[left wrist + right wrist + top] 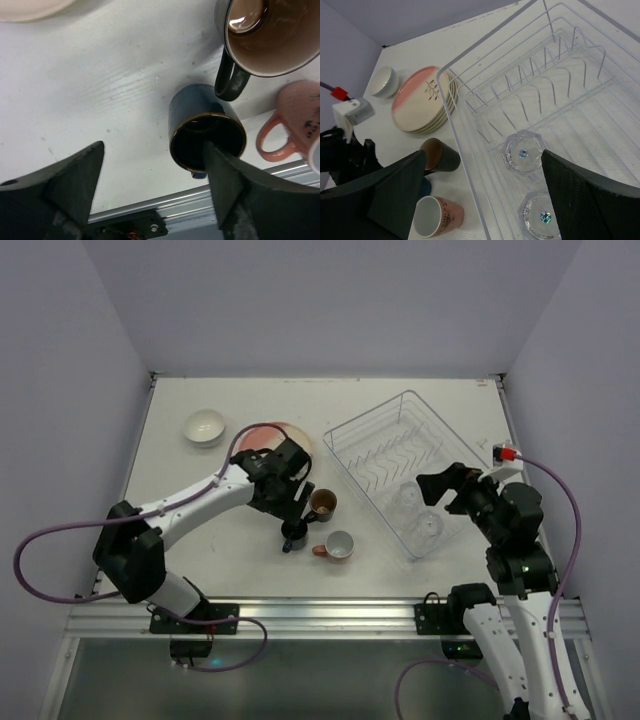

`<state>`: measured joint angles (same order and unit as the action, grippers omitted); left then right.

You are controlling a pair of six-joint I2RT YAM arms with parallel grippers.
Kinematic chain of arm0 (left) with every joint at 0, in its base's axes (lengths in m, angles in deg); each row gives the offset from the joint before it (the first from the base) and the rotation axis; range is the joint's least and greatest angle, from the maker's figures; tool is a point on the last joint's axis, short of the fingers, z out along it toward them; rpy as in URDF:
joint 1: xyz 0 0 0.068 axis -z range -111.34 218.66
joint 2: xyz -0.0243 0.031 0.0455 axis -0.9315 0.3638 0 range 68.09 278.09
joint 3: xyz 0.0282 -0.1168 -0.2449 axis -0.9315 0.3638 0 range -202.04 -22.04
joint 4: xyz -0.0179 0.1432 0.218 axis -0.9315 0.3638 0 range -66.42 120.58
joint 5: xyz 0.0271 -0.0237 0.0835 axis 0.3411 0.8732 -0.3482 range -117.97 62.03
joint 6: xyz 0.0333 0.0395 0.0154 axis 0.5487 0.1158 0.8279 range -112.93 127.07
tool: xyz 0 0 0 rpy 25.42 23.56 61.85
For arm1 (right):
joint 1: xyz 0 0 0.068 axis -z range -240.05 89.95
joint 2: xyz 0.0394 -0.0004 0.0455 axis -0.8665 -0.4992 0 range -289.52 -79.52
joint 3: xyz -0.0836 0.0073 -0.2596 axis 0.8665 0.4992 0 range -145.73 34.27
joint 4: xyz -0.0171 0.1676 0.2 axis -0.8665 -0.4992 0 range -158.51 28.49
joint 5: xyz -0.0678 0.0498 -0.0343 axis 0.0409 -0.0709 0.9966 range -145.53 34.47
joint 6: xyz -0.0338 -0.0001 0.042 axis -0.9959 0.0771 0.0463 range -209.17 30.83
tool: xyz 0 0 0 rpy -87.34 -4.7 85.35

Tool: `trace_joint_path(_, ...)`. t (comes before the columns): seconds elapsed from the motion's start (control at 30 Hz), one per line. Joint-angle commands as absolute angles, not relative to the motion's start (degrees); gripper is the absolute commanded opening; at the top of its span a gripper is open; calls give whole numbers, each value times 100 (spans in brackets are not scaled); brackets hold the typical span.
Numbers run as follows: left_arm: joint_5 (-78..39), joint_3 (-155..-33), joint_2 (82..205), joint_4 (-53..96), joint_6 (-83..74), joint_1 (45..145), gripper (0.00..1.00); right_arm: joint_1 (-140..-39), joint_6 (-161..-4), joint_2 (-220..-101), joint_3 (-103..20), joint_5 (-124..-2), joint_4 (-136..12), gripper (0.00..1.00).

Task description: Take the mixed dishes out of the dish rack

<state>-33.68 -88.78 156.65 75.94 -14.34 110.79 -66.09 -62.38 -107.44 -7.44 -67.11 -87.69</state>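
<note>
While left end effector (154,146) stands wide, finger (220,175) at dark blue cup (192,107), right end effector (483,152) gapes empty

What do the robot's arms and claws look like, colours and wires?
The left arm and right arm have white links and chunky black joints. The left gripper and right gripper each carry two dark wedge-shaped fingers. Purple cables loop from both; a white box with a red tab sits on the right wrist.
</note>
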Motion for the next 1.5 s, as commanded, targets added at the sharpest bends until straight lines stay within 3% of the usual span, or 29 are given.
trace_joint_path(0.0,-3903,-9332,14845,7912,-1393,11059,87,-6620,-6421,-11070,-774,-6775,-8717,99)
trace_joint_path(0.03,-4044,-9385,14695,7999,-1419,11059,99,-6612,-6499,-11159,-791,-6818,-8753,99)
trace_joint_path(0.23,-5940,-9105,13227,7406,-1604,11059,100,-6725,-6675,-12255,-1072,-6819,-9121,99)
trace_joint_path(0.27,-6544,-8930,13008,7203,-1735,11059,100,-6908,-6702,-12432,-1142,-6567,-9261,99)
trace_joint_path(0.4,-7173,-7928,12120,6376,-1850,11059,100,-7419,-6877,-13268,-1564,-5651,-9701,99)
trace_joint_path(0.5,-7113,-7268,11855,5857,-1623,11059,100,-7709,-7114,-13751,-1775,-5423,-9921,99)
trace_joint_path(0.63,-6972,-7311,11924,6049,-1560,11059,100,-7921,-7194,-14437,-2171,-4623,-10361,99)
trace_joint_path(0.9,-6409,-7126,11766,5856,-1428,11059,100,-8097,-6756,-15325,-2338,-4216,-10335,98)
trace_joint_path(1.17,-5944,-7039,11687,5689,-1305,11059,100,-8211,-6079,-15651,-2242,-4367,-9817,94)
trace_joint_path(1.47,-5627,-7021,11740,5645,-1253,11059,100,-8387,-5384,-15800,-2347,-3234,-10010,95)
